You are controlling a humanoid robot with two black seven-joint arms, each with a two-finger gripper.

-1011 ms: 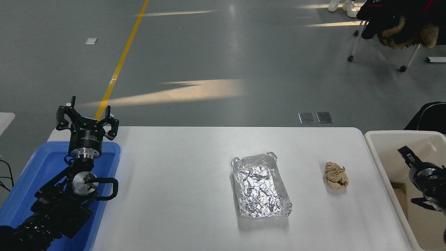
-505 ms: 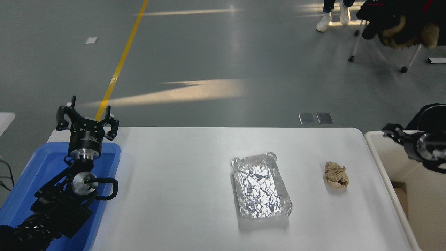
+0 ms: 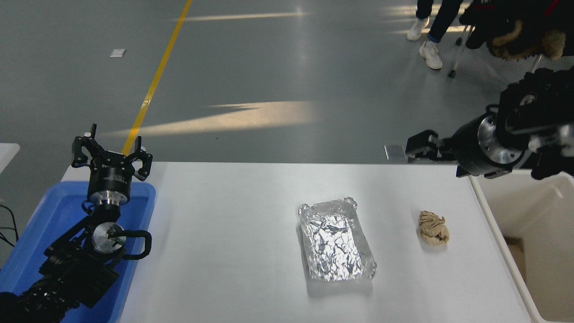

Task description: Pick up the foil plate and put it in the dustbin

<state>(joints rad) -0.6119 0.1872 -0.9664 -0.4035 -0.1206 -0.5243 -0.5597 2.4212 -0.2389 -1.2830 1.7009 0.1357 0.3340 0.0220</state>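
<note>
The foil plate [image 3: 336, 242], a shiny crinkled rectangular tray, lies on the white table [image 3: 224, 251] right of the middle. The cream dustbin [image 3: 495, 224] stands against the table's right edge. My right gripper [image 3: 415, 146] hangs in the air over the table's far right corner and points left. It looks open and empty, and it is well behind and to the right of the foil plate. My left gripper [image 3: 112, 150] is open and parked level, pointing forward, over the blue tray at the left.
A crumpled tan paper ball [image 3: 433, 228] lies between the foil plate and the dustbin. A blue plastic tray [image 3: 40, 224] sits under the left arm. A person's legs [image 3: 430, 27] and a chair with a dark coat [image 3: 520, 31] are on the floor beyond.
My right arm has risen out of the dustbin and swung up and left to the table's far right corner. The person at the top right has stepped a little closer. The foil plate has not moved.
</note>
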